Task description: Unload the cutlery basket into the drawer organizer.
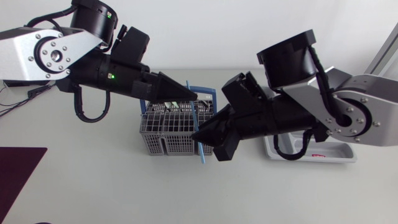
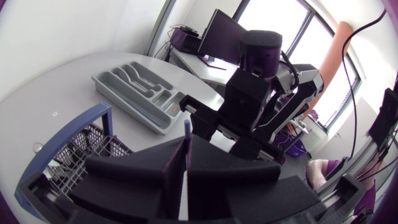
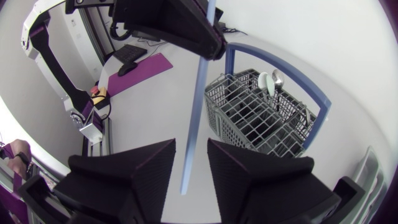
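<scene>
**Blue utensil pinched in the left jaws, right jaws open around it**

The left arm (image 1: 74, 56) comes in from the upper left of the head view; the left jaws are closed tight on the upper end of a long blue utensil (image 1: 202, 154), which slants across the right end of the grey cutlery basket (image 1: 152, 142) at the frame's centre; in the left wrist view the utensil (image 2: 187, 134) shows as a thin strip clamped between both fingers; the right arm (image 1: 348, 106) enters from the right edge; the right jaws stand parted around the utensil's lower part (image 3: 194, 106), a gap on each side, gripping nothing; spoons (image 3: 268, 82) stand in the basket (image 3: 249, 124) ahead of the right jaws; the drawer organizer (image 1: 339, 157) lies on the table (image 1: 93, 186) at centre right, partly under the right arm
</scene>
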You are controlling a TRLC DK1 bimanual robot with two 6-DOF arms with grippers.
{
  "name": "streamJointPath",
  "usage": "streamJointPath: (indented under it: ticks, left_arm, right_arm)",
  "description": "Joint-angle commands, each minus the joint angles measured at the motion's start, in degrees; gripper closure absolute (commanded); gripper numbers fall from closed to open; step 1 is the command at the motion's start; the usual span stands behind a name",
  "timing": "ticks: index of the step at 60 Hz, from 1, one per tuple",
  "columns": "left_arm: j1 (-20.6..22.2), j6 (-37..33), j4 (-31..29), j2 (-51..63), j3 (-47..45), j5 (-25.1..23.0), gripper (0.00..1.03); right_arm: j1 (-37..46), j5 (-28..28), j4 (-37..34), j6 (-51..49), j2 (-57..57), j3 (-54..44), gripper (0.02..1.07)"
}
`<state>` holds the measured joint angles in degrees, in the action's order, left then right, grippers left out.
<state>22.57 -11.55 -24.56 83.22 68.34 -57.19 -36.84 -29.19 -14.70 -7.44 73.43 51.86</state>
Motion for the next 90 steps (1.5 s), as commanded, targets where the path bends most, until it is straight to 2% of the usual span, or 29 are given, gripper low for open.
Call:
streamJointPath:
  ticks: [1, 4, 16, 20, 21, 23, 25, 26, 28, 34, 38, 46, 48, 55, 57, 60, 68, 77, 82, 83, 85, 87, 88, 89, 90]
  left_arm:
    - [-0.1, 1.4, 0.5, 0.8, 1.9, -1.4, 0.90]
    - [-0.2, 1.4, 0.5, 0.8, 2.0, -1.4, 0.90]
    - [-1.2, 1.8, 0.5, 0.8, 2.4, -1.4, 0.89]
    - [-2.1, 2.6, 0.5, 0.7, 2.9, -1.4, 0.85]
    - [-2.8, 3.5, 0.7, 0.6, 3.3, -1.4, 0.75]
    - [-3.1, 3.7, 0.7, 0.3, 3.6, -1.4, 0.62]
    - [-3.5, 3.9, 0.7, 0.1, 3.7, -1.4, 0.55]
    - [-3.9, 4.1, 0.8, -0.2, 3.8, -1.4, 0.47]
    - [-4.4, 4.3, 0.8, -0.6, 4.0, -1.4, 0.37]
    - [-7.3, 5.1, 1.6, -2.5, 4.5, -1.4, 0.22]
    - [-9.6, 6.0, 2.4, -3.9, 4.5, -1.6, 0.20]
    - [-13.6, 5.8, 3.3, -6.5, 3.6, -1.5, 0.20]
    - [-15.7, 5.6, 3.9, -7.3, 3.0, -1.4, 0.20]
    - [-19.5, 1.0, 3.7, -9.7, -0.2, -0.2, 0.20]
    - [-19.5, 0.0, 3.6, -10.0, -1.0, 0.6, 0.20]
    - [-18.7, -5.7, 1.8, -11.1, -4.0, 5.2, 0.20]
    - [-15.3, -13.0, 2.7, -12.7, -11.9, 14.3, 0.20]
    - [-12.2, -14.6, 7.0, -12.6, -17.4, 22.1, 0.21]
    - [-10.4, -14.3, 9.1, -12.0, -19.2, 25.8, 0.41]
    - [-10.3, -14.3, 9.2, -11.9, -19.2, 26.0, 0.42]
    - [-9.4, -13.8, 10.2, -11.1, -19.4, 27.7, 0.54]
    - [-8.2, -13.6, 11.7, -10.3, -19.7, 29.9, 0.71]
    - [-8.1, -13.6, 11.9, -10.3, -19.7, 30.2, 0.72]
    - [-7.2, -13.0, 13.0, -9.4, -19.8, 32.1, 0.81]
    - [-6.7, -12.7, 13.6, -8.8, -19.7, 32.9, 0.83]
  right_arm:
    - [-0.6, -0.2, 0.8, 1.4, 1.2, 1.0, 0.88]
    - [-0.7, 0.0, 0.8, 1.4, 1.1, 0.7, 0.96]
    - [-0.8, 0.1, 0.3, 1.9, 0.0, -0.2, 1.00]
    - [-1.0, 0.1, -0.2, 1.8, -0.6, -0.2, 1.00]
    - [-1.4, 0.2, -0.5, 1.8, -1.0, -0.4, 1.01]
    - [-1.7, 0.3, -0.9, 1.8, -1.4, -0.4, 1.01]
    - [-1.7, 0.3, -1.1, 1.7, -1.6, -0.5, 1.01]
    - [-1.8, 0.3, -1.3, 1.7, -1.7, -0.5, 1.01]
    - [-1.9, 0.3, -1.7, 1.7, -2.1, -0.5, 1.01]
    - [-1.7, 0.4, -2.6, 1.6, -3.2, -1.3, 1.01]
    - [-1.0, 0.4, -3.0, 1.4, -4.1, -2.2, 1.01]
    - [1.0, 0.4, -3.8, 0.9, -5.8, -4.0, 1.01]
    - [1.9, 0.4, -4.3, 0.5, -6.3, -4.3, 1.01]
    - [6.2, -0.3, -6.0, -1.0, -8.1, -5.5, 1.01]
    - [7.2, -0.4, -6.2, -1.2, -8.6, -5.8, 1.01]
    - [9.9, -1.2, -7.0, -2.1, -9.3, -6.4, 1.01]
    - [16.2, -3.1, -8.1, -3.9, -9.9, -7.6, 1.01]
    - [21.8, -4.0, -8.1, -5.7, -9.4, -9.0, 1.01]
    - [24.0, -4.4, -8.1, -6.6, -8.7, -9.4, 1.01]
    - [24.4, -4.5, -8.1, -6.9, -8.6, -9.4, 1.01]
    - [25.2, -4.6, -8.1, -7.2, -8.2, -9.4, 1.01]
    - [26.1, -4.8, -8.1, -7.7, -7.9, -9.4, 1.01]
    - [26.3, -4.8, -8.1, -7.8, -7.8, -9.5, 1.01]
    - [26.9, -4.8, -8.1, -8.0, -7.6, -9.4, 1.01]
    - [27.3, -4.8, -8.0, -8.1, -7.3, -9.4, 1.01]
